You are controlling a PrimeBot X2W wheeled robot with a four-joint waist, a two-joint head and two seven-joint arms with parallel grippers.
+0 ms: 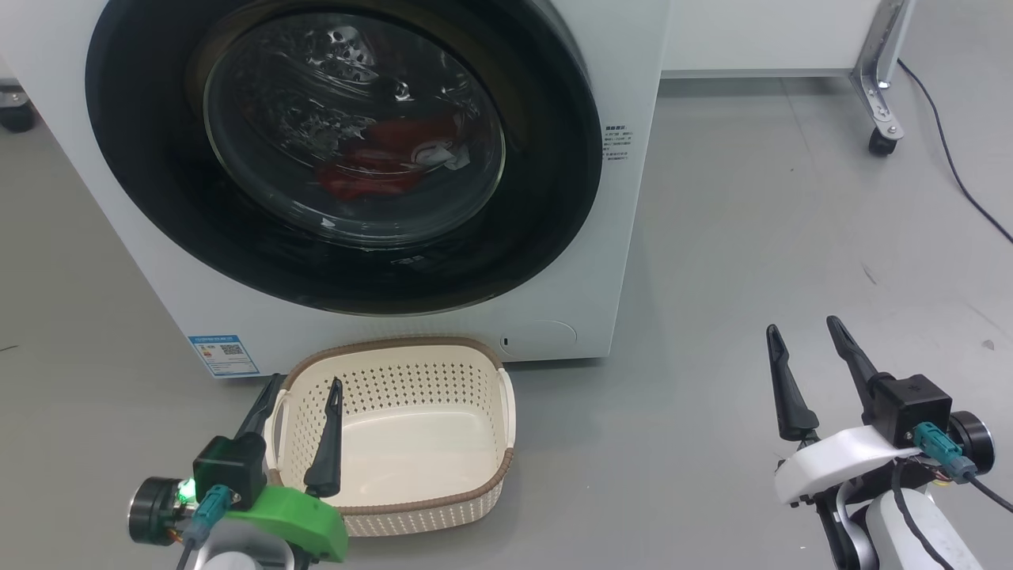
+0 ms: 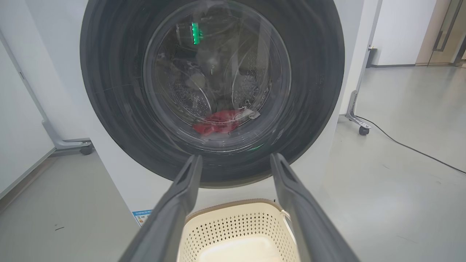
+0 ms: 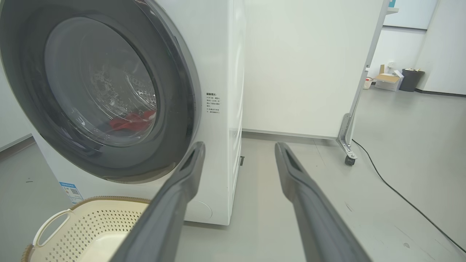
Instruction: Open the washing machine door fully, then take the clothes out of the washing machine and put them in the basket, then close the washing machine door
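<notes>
Nothing is done yet: the door [image 1: 142, 158] ahead of my jaws is closed, clothes [image 1: 372, 162] behind it in the washing machine [image 1: 625, 237], basket [image 1: 400, 343] empty below my left jaws. Both jaws spread wide, holding nothing.

My rig, as I log it.
Left gripper [image 1: 307, 381]: two long dark tapered fingers [image 1: 324, 451], black cube housing [image 1: 229, 467], bright green shell [image 1: 305, 526], lit green lamp [image 1: 186, 491], teal plug [image 1: 207, 507].
Right gripper [image 1: 802, 324]: identical dark fingers, matching black block [image 1: 918, 408], white shell [image 1: 831, 459], second teal plug [image 1: 942, 447] with a black cable [image 1: 993, 492], pale grey forearm [image 1: 918, 534].
</notes>
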